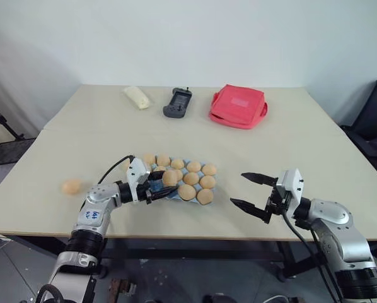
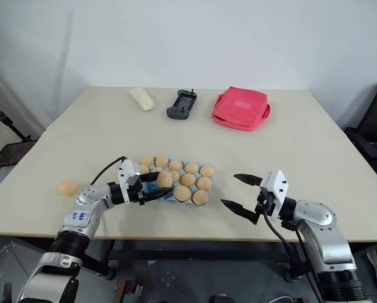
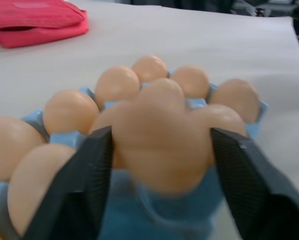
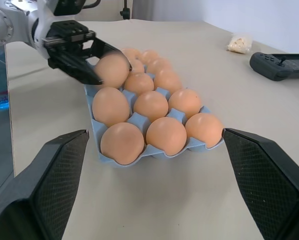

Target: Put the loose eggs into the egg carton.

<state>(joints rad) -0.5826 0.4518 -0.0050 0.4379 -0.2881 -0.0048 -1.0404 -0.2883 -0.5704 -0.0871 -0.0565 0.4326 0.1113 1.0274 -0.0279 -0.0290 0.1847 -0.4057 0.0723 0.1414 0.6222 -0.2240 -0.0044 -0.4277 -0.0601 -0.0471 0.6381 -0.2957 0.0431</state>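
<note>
Reaching in level from the near left edge of the table (image 1: pixel 302 136), left gripper (image 1: pixel 158 187) sits over the near-left corner of the egg carton (image 4: pixel 139 121) with an egg (image 3: pixel 162 135) between its two black fingers (image 3: pixel 84 185); fingers flank the egg on both sides, but cannot tell if they actually press on it or have let go, egg blurry in the left wrist view. Right gripper (image 1: pixel 254 191) hangs level off the near right side, pointing left toward the carton, jaws spread wide, nothing between them, apart from the carton. Light blue carton lies flat near the front middle of the table, cups mostly filled with tan-orange eggs, three rows visible in the right wrist view, the egg at the left gripper above the far-end cups from that view. One loose egg (image 1: pixel 71 186) lies on the bare table well left of the carton, beside the left arm. Far side of the table: cream-coloured packet (image 1: pixel 137 97), dark handheld controller (image 1: pixel 178 102), red pouch (image 1: pixel 238 106) in a row, well apart from the carton.
</note>
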